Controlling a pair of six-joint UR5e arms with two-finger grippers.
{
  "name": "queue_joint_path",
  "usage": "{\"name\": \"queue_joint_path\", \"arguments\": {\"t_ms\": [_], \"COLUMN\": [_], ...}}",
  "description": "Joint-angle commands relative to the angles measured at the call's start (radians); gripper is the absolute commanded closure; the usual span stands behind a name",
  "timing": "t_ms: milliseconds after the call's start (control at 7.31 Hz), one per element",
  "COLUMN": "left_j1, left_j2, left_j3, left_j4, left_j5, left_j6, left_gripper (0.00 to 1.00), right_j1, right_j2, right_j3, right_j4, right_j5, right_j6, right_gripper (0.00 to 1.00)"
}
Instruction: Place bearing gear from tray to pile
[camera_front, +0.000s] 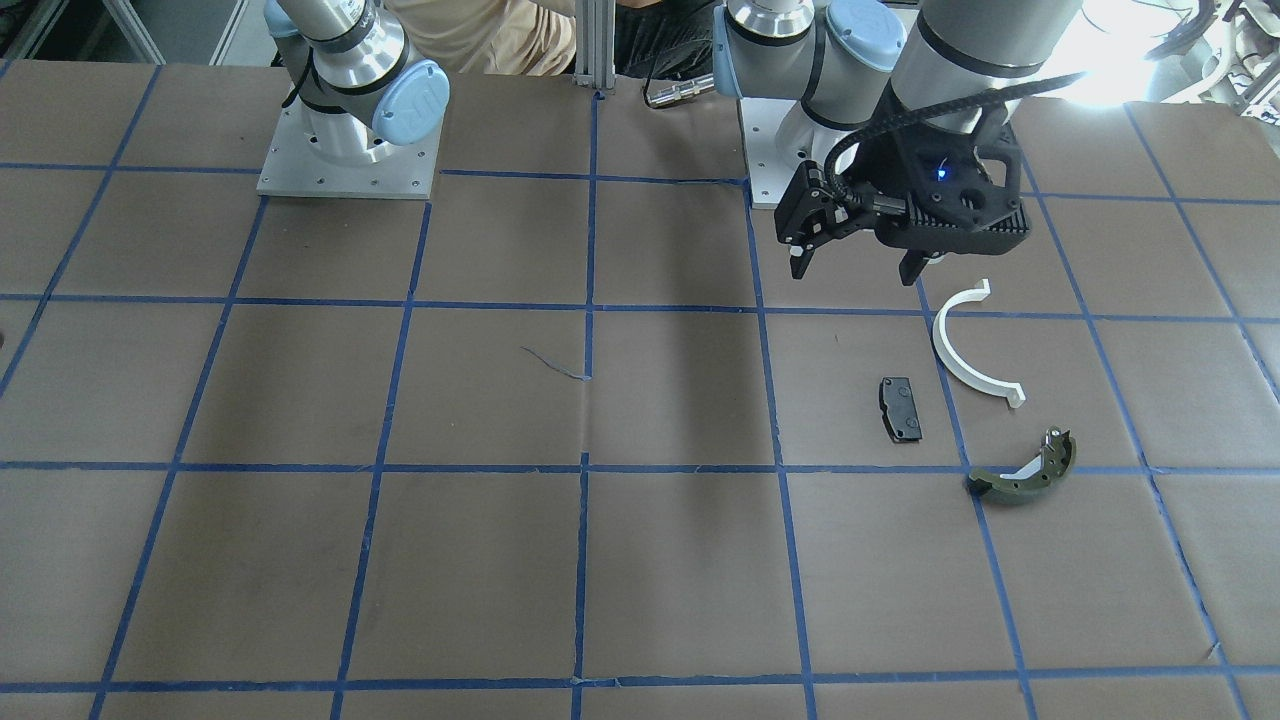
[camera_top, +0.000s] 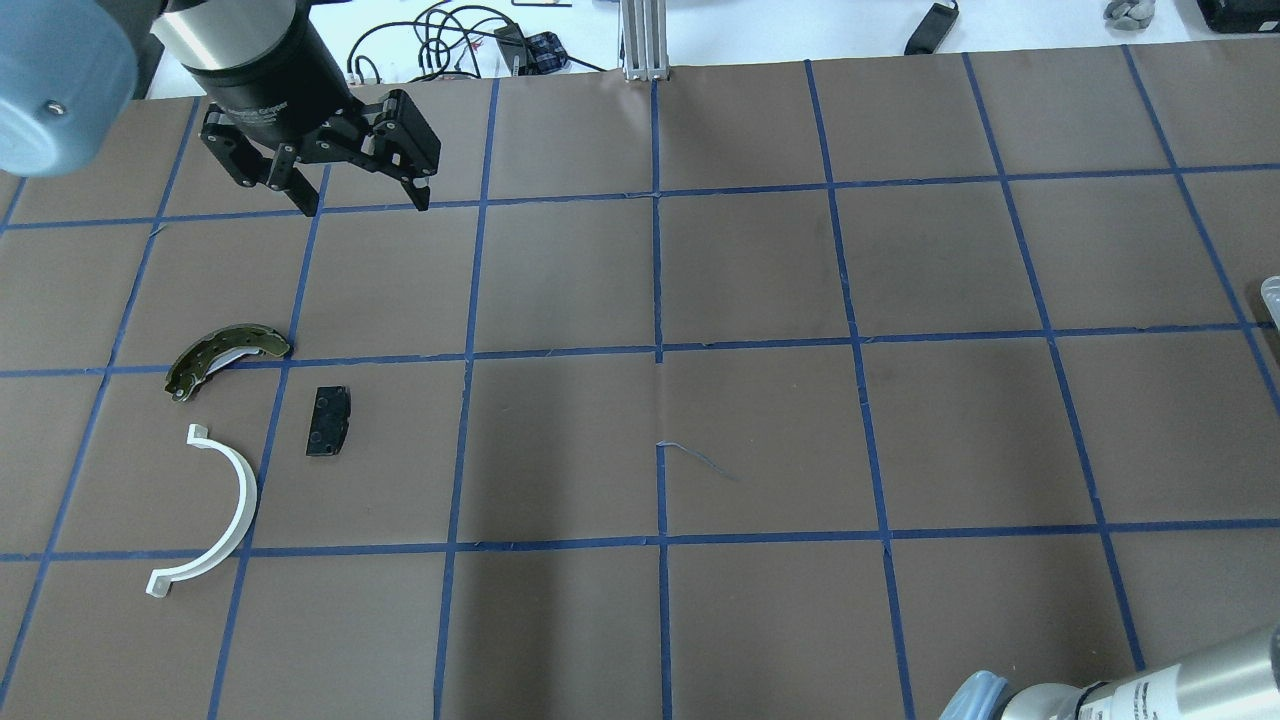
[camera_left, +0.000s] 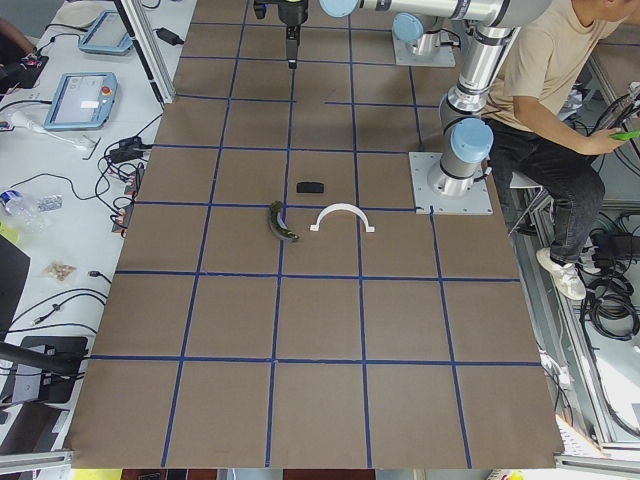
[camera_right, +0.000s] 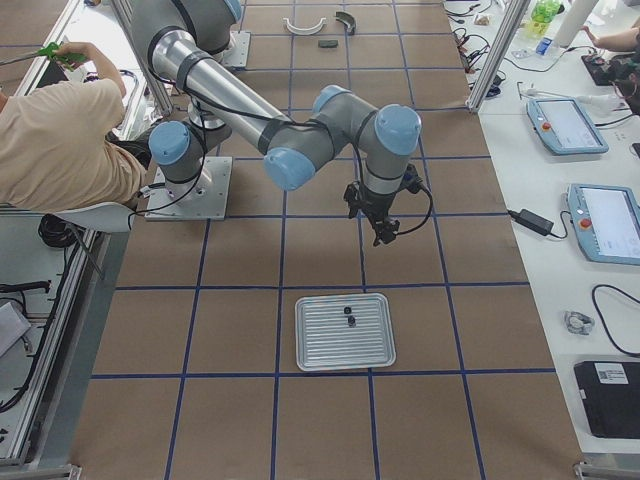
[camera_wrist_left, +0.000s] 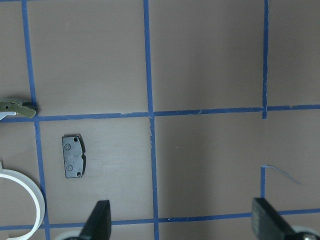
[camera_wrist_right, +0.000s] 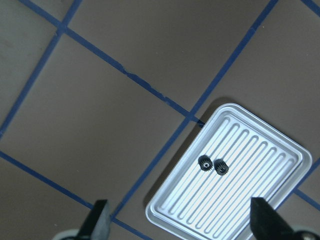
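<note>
Two small black bearing gears (camera_wrist_right: 204, 163) (camera_wrist_right: 221, 167) lie side by side in a ribbed silver tray (camera_wrist_right: 250, 195), which also shows in the exterior right view (camera_right: 330, 345). My right gripper (camera_wrist_right: 181, 222) is open and empty, hovering above the table beside the tray. The pile lies at the table's other end: a white half-ring arc (camera_top: 225, 510), a black pad (camera_top: 328, 421) and an olive brake shoe (camera_top: 225, 355). My left gripper (camera_top: 365, 205) is open and empty, raised beyond the pile; its wrist view shows the pad (camera_wrist_left: 74, 156).
The brown table is marked with blue tape squares (camera_top: 658, 350). A loose bit of tape (camera_top: 700, 460) lies near the centre. A seated operator (camera_left: 545, 110) is behind the arm bases (camera_front: 345, 165). Tablets and cables (camera_right: 585, 120) lie on side benches.
</note>
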Motion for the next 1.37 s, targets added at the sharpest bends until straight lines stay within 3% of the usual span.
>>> {"name": "queue_joint_path", "arguments": {"t_ms": [0, 274, 821, 1232], "left_j1": [0.000, 0.000, 0.000, 0.000], "left_j2": [0.003, 0.003, 0.003, 0.000], "left_j3": [0.000, 0.000, 0.000, 0.000], "left_j4": [0.000, -0.002, -0.003, -0.002], "left_j5": [0.001, -0.004, -0.005, -0.004], "left_j6": [0.002, 0.005, 0.005, 0.005], "left_gripper": [0.00, 0.00, 0.00, 0.00], "right_j1": [-0.077, -0.130, -0.130, -0.130], "right_j2": [0.106, 0.203, 0.300, 0.304], "right_j3": [-0.001, 0.004, 0.023, 0.086], "right_j4": [-0.066, -0.246, -0.265, -0.317], "right_j5": [-0.013, 0.002, 0.069, 0.068], "right_j6": [-0.157, -0.315, -0.423, -0.469], "right_gripper": [0.00, 0.00, 0.00, 0.13]}}
